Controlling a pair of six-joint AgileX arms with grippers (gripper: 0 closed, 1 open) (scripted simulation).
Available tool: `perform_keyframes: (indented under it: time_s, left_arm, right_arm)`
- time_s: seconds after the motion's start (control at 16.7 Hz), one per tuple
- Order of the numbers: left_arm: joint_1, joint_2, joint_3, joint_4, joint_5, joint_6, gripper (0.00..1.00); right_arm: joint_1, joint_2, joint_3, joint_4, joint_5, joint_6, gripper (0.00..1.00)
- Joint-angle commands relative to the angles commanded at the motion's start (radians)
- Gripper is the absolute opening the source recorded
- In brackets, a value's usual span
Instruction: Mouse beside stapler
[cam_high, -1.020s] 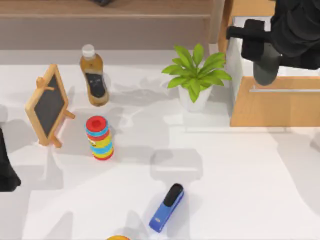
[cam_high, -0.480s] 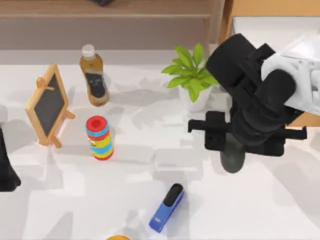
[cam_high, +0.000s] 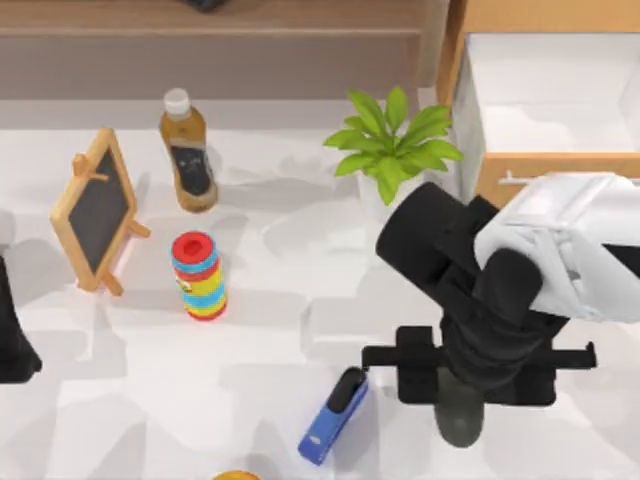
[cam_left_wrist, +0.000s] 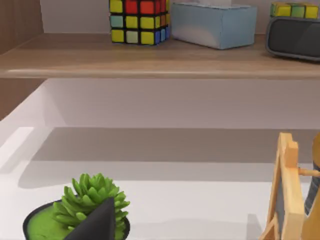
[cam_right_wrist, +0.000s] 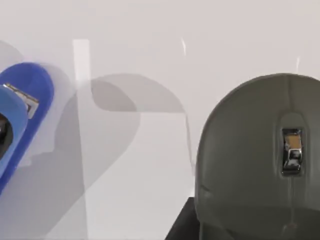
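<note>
Mouse (cam_high: 461, 418) rides clenched in the right claw (cam_high: 462, 400), which has swung down from the drawer to just right of the stapler (cam_high: 334, 415) (placement looks near). Left arm parked at bench's left edge.

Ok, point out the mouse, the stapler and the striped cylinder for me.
mouse (cam_high: 460, 417), top view, rounded end below the right arm's wrist.
stapler (cam_high: 324, 432), top view, blue body.
striped cylinder (cam_high: 198, 277), top view, side of the stack.
</note>
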Motion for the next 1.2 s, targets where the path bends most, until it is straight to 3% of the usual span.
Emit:
perform_keyframes:
  time_s: [1.2]
  left_arm:
    - [0.0,0.0,0.0,0.0,0.0,0.0,1.0]
  right_arm:
    - [0.001,-0.014,0.024,0.04,0.005,0.0,0.0]
